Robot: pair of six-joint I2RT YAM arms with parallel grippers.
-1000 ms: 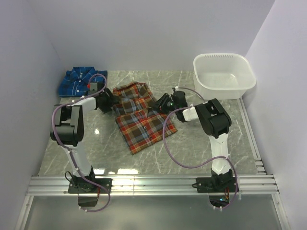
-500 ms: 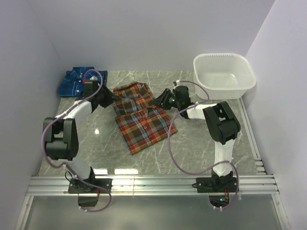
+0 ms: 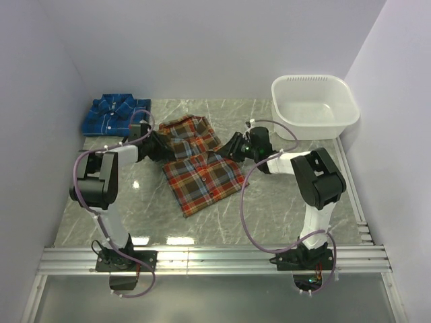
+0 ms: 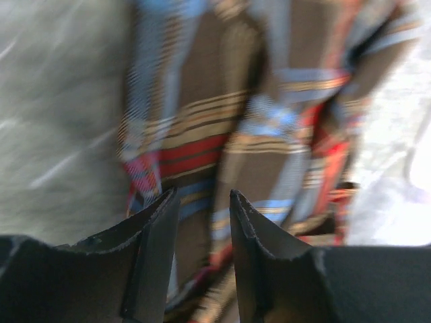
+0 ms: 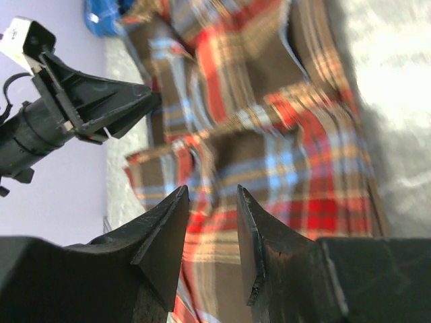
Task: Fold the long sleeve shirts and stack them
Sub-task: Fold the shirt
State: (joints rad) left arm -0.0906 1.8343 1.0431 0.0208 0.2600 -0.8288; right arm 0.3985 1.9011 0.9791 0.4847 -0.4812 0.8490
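Grey marble table [image 3: 283, 202] is bounded by lilac walls, with a tub [image 3: 316, 128] at far right. The red shirt [image 3: 199, 168] is laid mid-table, long axis far-to-near, collar far. The blue shirt [image 3: 114, 114] is folded far left. The left gripper [image 3: 160, 146] and right gripper [image 3: 232, 145] are set at the red shirt's side edges, jaws narrowly parted. Whether cloth is pinched cannot be told, as the left wrist view is blurred.

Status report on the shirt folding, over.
Left gripper and right gripper at opposite edges of red plaid shirt, jaws part-open, grip unclear. Shirt part-folded, not yet on folded blue shirt. No obstruction seen; white tub far right.
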